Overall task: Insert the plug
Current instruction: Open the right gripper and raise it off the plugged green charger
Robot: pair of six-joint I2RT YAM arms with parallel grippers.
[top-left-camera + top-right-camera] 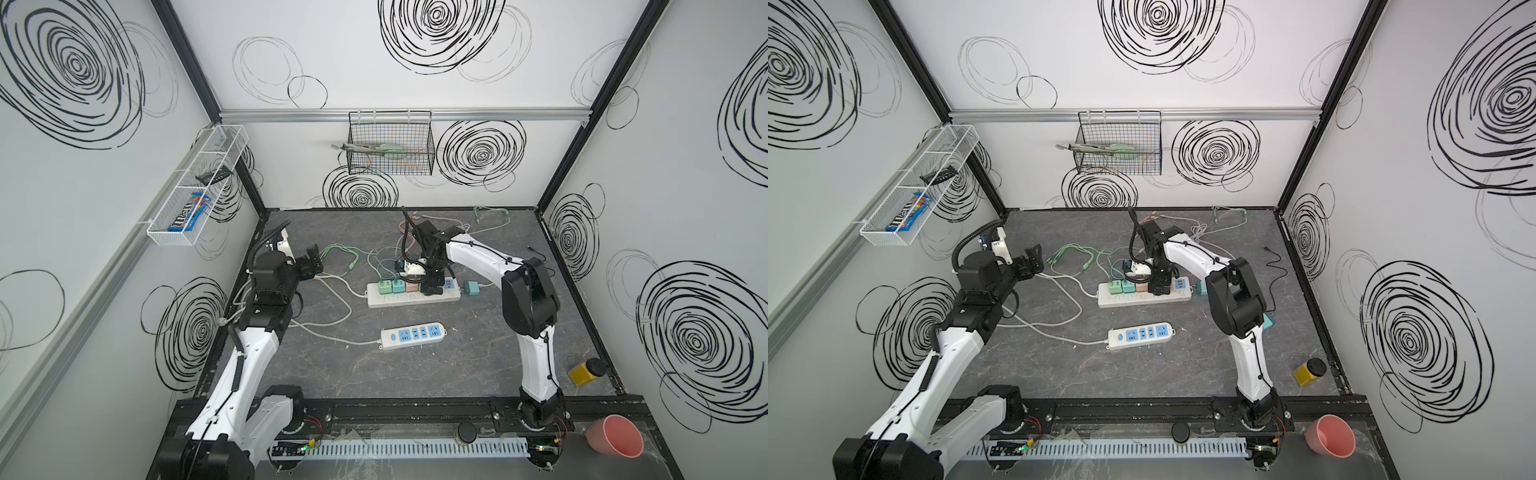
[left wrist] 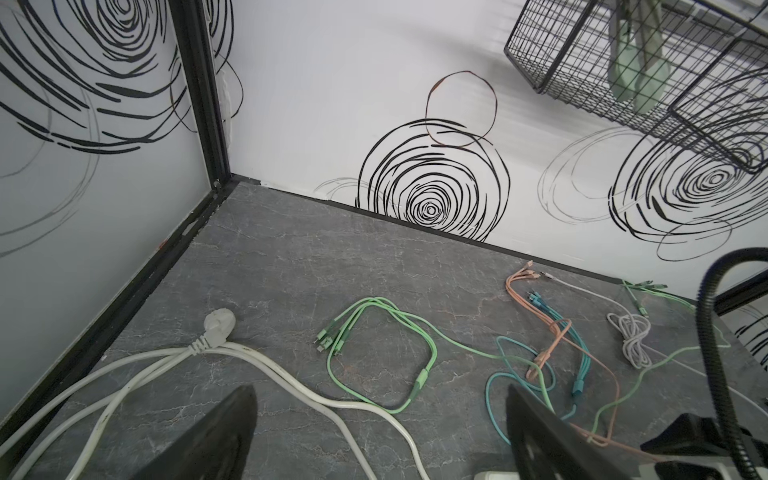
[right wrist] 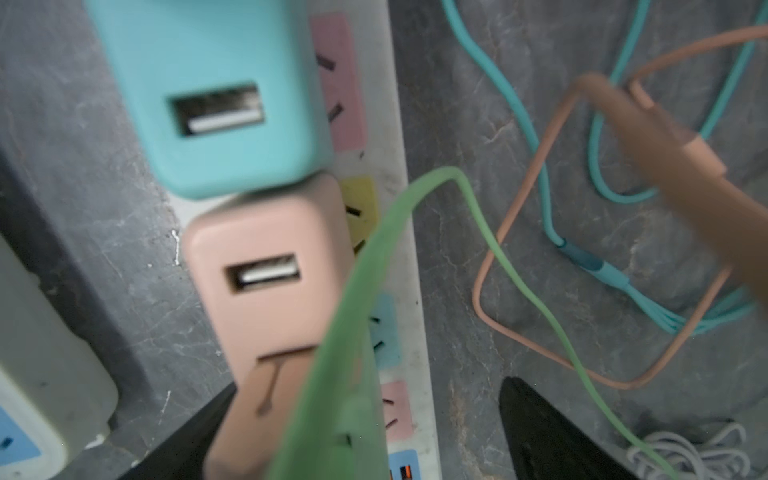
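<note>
Dark grey marbled bench, walls white with black swirls. Toward the back edge, the right claw stands open astride a green plug on the white power strip. The left claw, open and empty, hovers near the left edge.

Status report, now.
Left gripper open, empty. Right gripper open over the power strip. Green plug stands on the strip between its jaws. Green cable hangs across it.
</note>
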